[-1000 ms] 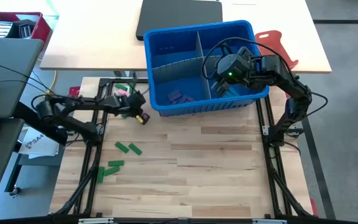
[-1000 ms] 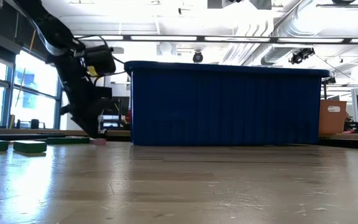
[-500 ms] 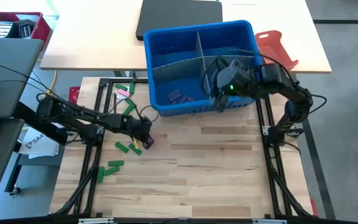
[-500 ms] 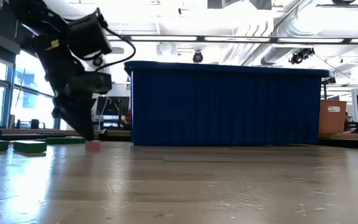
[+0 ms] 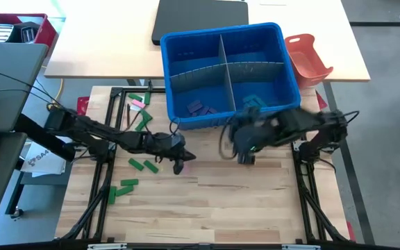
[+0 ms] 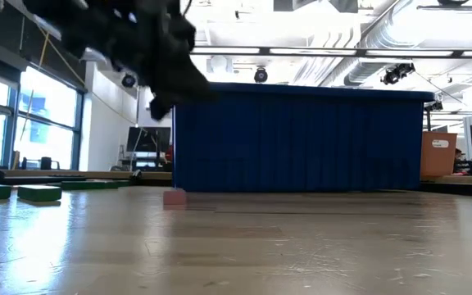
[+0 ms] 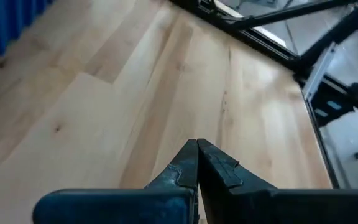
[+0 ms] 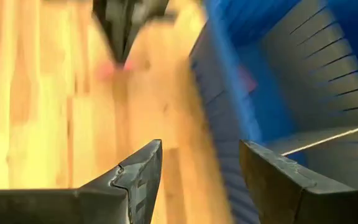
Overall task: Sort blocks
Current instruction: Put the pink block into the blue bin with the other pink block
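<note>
High view | left gripper (image 5: pixel 181 161) pressed together, just above pink block (image 6: pixel 174 197), near blue bin (image 5: pixel 186 55) front | right gripper (image 5: pixel 245 154) spread, empty, beside bin front

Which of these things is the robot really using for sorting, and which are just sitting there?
For the job:
pink block on the table
green blocks
purple blocks in the blue bin
left gripper, shut
right gripper, open

Just lying about:
orange-red tray
black case
</note>
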Available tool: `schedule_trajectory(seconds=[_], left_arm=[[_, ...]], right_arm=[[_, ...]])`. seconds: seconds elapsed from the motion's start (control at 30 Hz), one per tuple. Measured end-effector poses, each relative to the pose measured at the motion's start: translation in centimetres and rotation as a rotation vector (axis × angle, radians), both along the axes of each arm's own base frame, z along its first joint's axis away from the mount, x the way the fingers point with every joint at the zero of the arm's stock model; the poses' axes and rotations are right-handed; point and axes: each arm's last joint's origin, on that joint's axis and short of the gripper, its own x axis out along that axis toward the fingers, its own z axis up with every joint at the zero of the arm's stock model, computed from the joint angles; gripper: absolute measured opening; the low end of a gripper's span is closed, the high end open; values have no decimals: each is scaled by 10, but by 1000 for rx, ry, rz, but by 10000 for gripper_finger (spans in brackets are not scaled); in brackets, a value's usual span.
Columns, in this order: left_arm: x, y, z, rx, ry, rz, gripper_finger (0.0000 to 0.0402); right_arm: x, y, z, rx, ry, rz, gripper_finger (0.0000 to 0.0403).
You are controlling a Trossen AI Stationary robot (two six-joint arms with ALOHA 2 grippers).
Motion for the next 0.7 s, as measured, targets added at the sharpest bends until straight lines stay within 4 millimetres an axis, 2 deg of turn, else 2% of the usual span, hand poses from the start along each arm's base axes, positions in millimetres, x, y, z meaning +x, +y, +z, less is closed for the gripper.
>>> schedule_trajectory(seconds=[0.17,0.23,0.33,0.43,0.53,0.7], left_arm=[[-31,-17,21,99,103,58,0],[-47,-24,26,154,155,113,0],[-69,-33,25,210,243,203,0],[-82,-41,25,226,260,286,0],[-87,-48,22,249,251,339,0],[-85,-55,15,298,248,370,0]], right_arm=[[32,14,-83,16,117,71,208],[46,18,-116,77,82,129,208],[65,17,-154,121,-76,162,207],[75,12,-182,172,-252,121,208],[85,0,-198,220,-386,65,208],[111,-22,-215,322,-425,-126,208]])
